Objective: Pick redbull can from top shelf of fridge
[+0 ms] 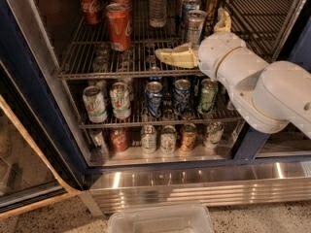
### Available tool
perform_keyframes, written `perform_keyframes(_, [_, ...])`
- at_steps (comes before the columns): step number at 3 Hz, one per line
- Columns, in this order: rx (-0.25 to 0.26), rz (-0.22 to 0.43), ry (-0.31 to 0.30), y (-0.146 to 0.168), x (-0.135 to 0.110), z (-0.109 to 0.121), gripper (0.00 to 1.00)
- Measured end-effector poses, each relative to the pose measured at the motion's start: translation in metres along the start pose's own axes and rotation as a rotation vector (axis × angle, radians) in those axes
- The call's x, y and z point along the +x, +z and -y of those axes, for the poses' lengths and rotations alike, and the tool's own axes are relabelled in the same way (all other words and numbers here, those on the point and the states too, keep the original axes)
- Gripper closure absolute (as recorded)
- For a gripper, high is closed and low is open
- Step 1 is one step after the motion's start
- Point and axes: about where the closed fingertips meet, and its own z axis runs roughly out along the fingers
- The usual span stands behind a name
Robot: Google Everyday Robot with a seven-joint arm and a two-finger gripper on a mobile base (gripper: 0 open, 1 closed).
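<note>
The redbull can (195, 28), tall, slim and silver with blue panels, stands upright on the top shelf (97, 74) of the fridge (46, 125), right of centre. A second similar can (190, 6) stands behind it. My gripper (192, 35) is open at this can. One cream finger (175, 57) lies low and points left in front of the can's base. The other finger (222, 21) points up on the can's right. The can stands between them and I cannot tell if they touch it. The white arm (262, 91) comes in from the right.
Red Coca-Cola cans (119, 25) and a clear water bottle (158, 6) stand left of the redbull can. Two lower racks hold several cans (154, 98). The glass door (19, 169) hangs open at left. A clear plastic bin (160, 220) sits on the floor below the steel base panel (194, 188).
</note>
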Motion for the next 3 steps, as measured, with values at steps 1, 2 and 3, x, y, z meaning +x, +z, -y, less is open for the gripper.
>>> perform_keyframes(1, [0.064, 0.006, -0.003, -0.003, 0.001, 0.009, 0.0])
perform_keyframes(2, [0.107, 0.001, 0.009, -0.004, 0.005, 0.016, 0.0])
perform_keyframes(3, [0.124, -0.017, 0.029, -0.003, 0.008, 0.02, 0.0])
